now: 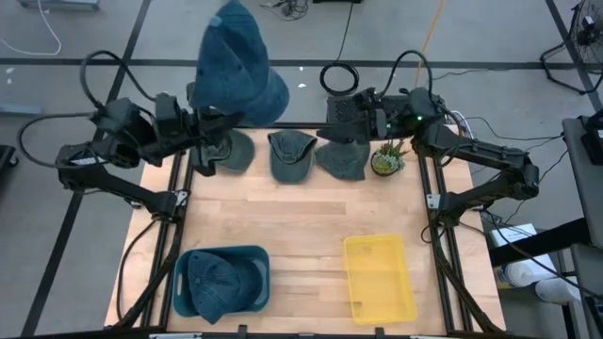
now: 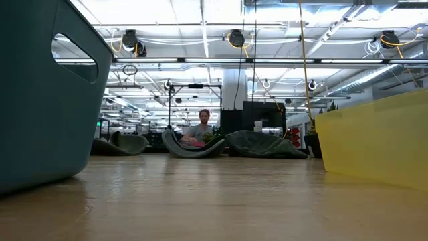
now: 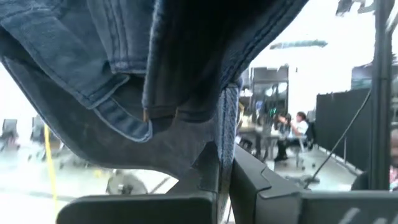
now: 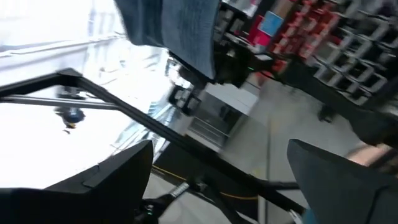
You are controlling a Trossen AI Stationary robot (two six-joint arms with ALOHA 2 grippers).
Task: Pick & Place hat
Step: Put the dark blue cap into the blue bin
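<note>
My left gripper (image 1: 224, 119) is at the table's far left corner, raised and shut on a blue denim hat (image 1: 241, 66), which fills the left wrist view (image 3: 124, 68). Three dark hats (image 1: 231, 151) (image 1: 290, 156) (image 1: 343, 160) lie in a row along the far edge. They also show in the low view (image 2: 194, 148). Another denim hat (image 1: 215, 281) lies in the blue bin (image 1: 259, 254). My right gripper (image 1: 341, 109) is open and empty above the far edge, near the plant, with its fingers wide apart in the right wrist view (image 4: 224, 186). My left gripper pinches a stitched edge of the denim hat (image 3: 227, 118) between its two fingers. The hat is lifted clear of the table and spreads out beyond the fingers, high over the far left corner. Which part of the hat this edge belongs to I cannot tell.
A yellow tray (image 1: 379, 279) stands at the near right and the blue bin at the near left. A small potted plant (image 1: 387, 160) stands at the far right. The middle of the wooden table (image 1: 301, 217) is bare. A person (image 2: 202, 127) sits in the room beyond.
</note>
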